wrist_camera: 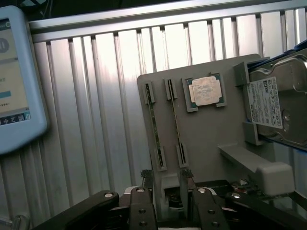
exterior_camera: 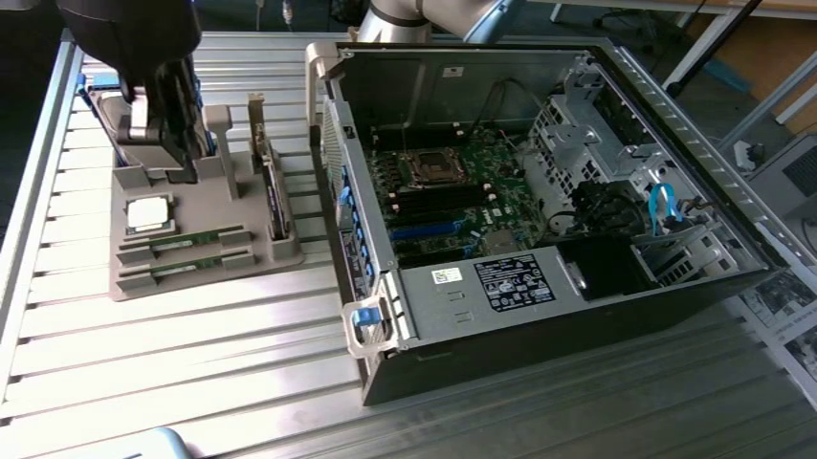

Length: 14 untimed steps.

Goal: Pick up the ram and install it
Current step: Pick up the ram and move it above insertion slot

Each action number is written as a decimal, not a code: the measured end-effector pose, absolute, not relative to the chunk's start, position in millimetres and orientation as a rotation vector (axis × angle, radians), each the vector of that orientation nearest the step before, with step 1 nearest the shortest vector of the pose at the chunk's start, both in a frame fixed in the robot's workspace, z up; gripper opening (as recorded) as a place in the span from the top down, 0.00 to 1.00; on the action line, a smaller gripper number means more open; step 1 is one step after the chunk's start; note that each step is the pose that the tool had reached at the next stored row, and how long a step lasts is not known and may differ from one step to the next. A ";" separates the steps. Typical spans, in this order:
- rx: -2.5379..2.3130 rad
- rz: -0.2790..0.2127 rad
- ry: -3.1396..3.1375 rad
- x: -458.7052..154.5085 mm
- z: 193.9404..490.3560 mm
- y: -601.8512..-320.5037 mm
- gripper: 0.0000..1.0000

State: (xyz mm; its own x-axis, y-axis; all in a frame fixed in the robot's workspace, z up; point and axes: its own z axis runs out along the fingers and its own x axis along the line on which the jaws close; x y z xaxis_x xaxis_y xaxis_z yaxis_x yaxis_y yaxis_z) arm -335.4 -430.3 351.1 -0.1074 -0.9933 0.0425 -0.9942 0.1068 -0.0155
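Two alike, the ram (wrist_camera: 154,129) and its twin (wrist_camera: 175,122) stood edge-up in the gray holder (wrist_camera: 211,139) on the counter (wrist_camera: 96,96), at the exterior view's left, with the pincer (wrist_camera: 166,181) part open and empty nearby. Any skewed descent risked pinching both or striking the slot walls.

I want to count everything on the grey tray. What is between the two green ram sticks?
Nothing extra: in the wrist view, just a bare strip of the grey holder separates one ram stick from the other ram stick.
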 end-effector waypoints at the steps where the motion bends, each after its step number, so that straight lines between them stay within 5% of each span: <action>1: 2.084 0.062 -2.321 -335.4 350.5 -430.3 0.64; 14: 2.084 0.062 -2.321 -335.4 345.7 -430.3 0.64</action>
State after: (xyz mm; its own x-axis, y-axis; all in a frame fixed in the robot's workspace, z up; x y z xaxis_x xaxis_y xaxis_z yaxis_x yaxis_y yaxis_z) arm -335.4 -430.3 345.7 -0.1074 -0.9933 0.0425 -0.9942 0.1068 -0.0156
